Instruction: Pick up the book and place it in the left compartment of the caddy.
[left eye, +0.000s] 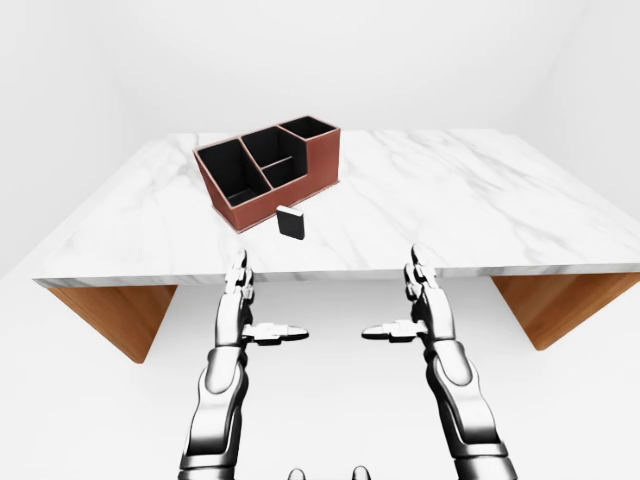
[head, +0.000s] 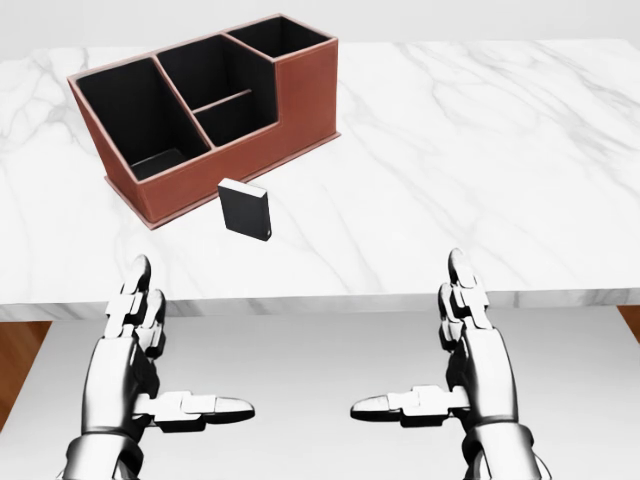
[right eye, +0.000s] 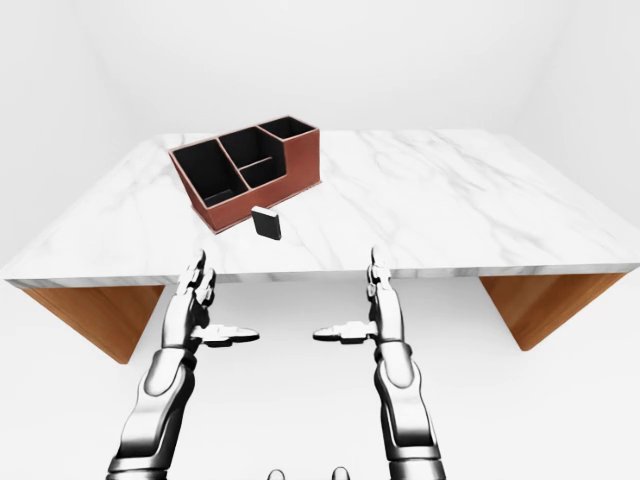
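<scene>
A small black book (head: 246, 210) stands upright on the marble table (head: 480, 150), just below the brown caddy (head: 300, 90) in the head view. The caddy has black-lined compartments; its left compartment (head: 135, 115) is the largest. My left hand (head: 170, 360) and right hand (head: 440, 350) hover open below the table's near edge, thumbs pointing inward, holding nothing. Both are well short of the book.
The table (left eye: 480, 200) rests on wooden wedge-shaped supports (left eye: 115, 315) at either end. White floor and walls surround it. The marble to the right of the caddy carries nothing else.
</scene>
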